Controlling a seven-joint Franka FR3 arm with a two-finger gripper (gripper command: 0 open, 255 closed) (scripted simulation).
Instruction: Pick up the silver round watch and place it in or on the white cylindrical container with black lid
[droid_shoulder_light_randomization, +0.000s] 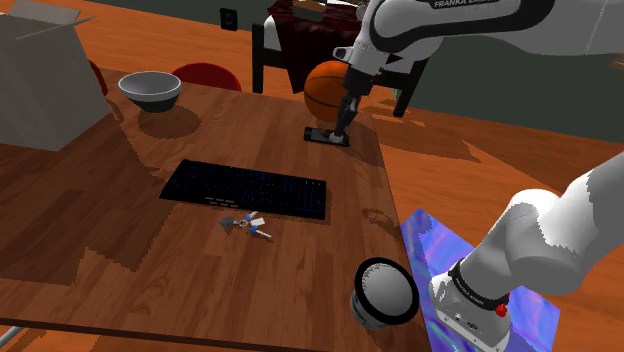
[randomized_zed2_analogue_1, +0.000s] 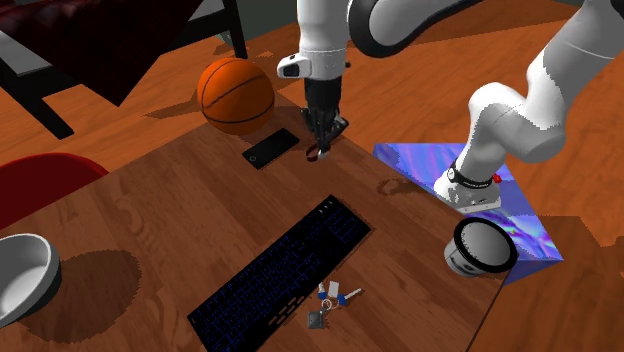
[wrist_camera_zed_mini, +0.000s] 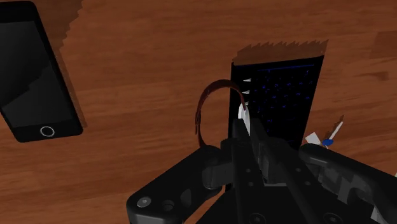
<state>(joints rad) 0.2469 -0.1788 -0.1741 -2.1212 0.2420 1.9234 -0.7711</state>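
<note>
the gripper is holding the watch, fingers clamped on it, just over the desk's far edge beside the phone, so the carry seems to be starting, calling for a swing to the container at the corner by the stand.

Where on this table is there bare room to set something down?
Bare table: between bowl and keyboard; the broad stretch from the keys to the shoulder view's lower-left edge. Crowded: around the phone, where the gripper holds the watch.
</note>
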